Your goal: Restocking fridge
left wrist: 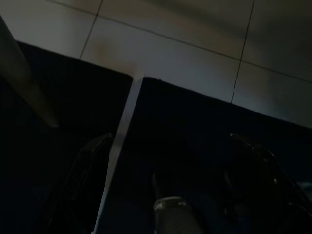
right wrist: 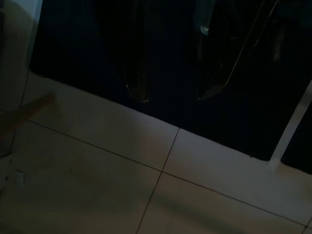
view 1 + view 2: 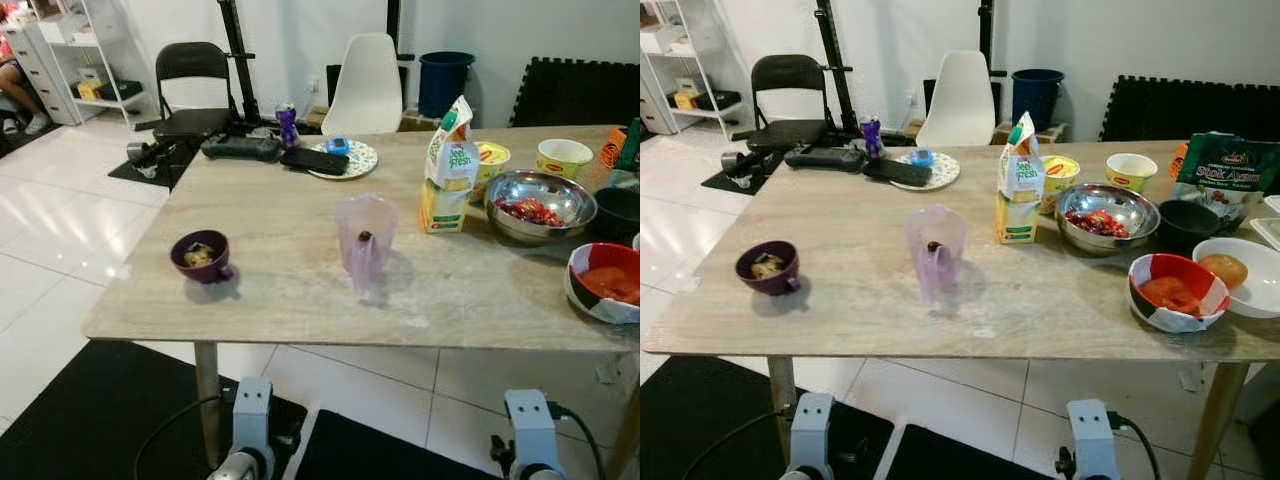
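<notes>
On the wooden table (image 3: 290,300) a green-and-white milk carton (image 3: 449,168) stands upright beside a steel bowl (image 3: 540,205) of red food. Near the table's middle is a translucent pink pitcher (image 3: 365,240), and a purple cup (image 3: 201,256) with food in it sits toward the left. Both arms hang below the table's front edge. In the dim left wrist view my left gripper (image 1: 170,139) points at black mats and floor tiles with its fingers apart and holding nothing. My right gripper (image 2: 170,96) also hangs over the mat edge, fingers apart and holding nothing.
Two yellow noodle cups (image 3: 1131,171), a red bowl (image 3: 1177,291), a black bowl (image 3: 1189,223), a white bowl (image 3: 1250,275) and a snack bag (image 3: 1230,175) crowd the right end. A plate, phone and controller (image 3: 241,147) lie at the far edge. Chairs (image 3: 368,85) stand behind.
</notes>
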{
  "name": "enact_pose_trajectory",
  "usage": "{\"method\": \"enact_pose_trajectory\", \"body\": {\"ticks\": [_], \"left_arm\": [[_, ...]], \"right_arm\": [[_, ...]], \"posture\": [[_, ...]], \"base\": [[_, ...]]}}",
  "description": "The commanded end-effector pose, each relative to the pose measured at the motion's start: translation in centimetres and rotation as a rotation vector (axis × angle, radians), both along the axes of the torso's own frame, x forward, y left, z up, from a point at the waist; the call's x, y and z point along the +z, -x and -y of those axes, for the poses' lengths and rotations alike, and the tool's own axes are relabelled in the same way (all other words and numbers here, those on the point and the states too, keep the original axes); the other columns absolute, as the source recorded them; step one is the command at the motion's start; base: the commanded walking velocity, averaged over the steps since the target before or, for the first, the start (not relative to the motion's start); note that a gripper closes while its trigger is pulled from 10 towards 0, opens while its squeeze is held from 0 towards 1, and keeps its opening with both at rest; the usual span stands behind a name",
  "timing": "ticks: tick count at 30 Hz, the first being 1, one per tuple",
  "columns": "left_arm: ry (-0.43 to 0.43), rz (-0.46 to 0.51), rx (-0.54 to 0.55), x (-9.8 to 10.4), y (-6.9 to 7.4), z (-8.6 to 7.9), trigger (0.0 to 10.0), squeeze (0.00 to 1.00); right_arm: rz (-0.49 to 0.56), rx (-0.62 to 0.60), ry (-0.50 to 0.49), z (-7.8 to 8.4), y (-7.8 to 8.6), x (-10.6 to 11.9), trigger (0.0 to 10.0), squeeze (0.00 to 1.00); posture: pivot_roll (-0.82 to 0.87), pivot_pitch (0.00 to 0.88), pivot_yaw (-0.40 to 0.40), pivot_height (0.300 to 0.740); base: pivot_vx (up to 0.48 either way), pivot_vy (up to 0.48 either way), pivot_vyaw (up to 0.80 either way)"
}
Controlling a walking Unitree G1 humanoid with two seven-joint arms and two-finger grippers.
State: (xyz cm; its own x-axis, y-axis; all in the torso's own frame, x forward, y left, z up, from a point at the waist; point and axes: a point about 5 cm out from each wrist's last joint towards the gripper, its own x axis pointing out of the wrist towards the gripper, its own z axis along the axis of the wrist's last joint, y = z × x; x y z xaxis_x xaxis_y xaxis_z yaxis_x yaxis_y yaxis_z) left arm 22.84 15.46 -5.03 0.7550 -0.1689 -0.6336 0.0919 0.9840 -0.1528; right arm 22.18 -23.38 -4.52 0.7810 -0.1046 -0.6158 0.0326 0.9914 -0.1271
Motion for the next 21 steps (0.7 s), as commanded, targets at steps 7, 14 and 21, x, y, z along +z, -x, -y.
{"method": "enact_pose_trajectory", "body": {"ticks": [7,14,21], "left_arm": [[-0.033,-0.025,-0.035,-0.53,0.70,0.17,10.0,0.00],[-0.038,-0.015,-0.042,-0.39,0.56,-0.02,10.0,0.00],[-0.045,-0.005,-0.076,-0.22,0.33,0.22,10.0,0.00]], "right_arm": [[0.009,-0.034,-0.001,0.69,0.44,0.00,10.0,0.00],[0.010,-0.033,-0.005,0.49,0.30,0.03,10.0,0.00],[0.014,-0.023,-0.005,0.36,0.03,0.17,10.0,0.00]], "posture": [[-0.10,0.100,0.077,0.740],[-0.09,0.097,0.073,0.740],[-0.09,0.094,0.069,0.740]], "base": [[0.000,0.000,0.00],[0.000,0.000,0.00],[0.000,-0.318,0.00]]}}
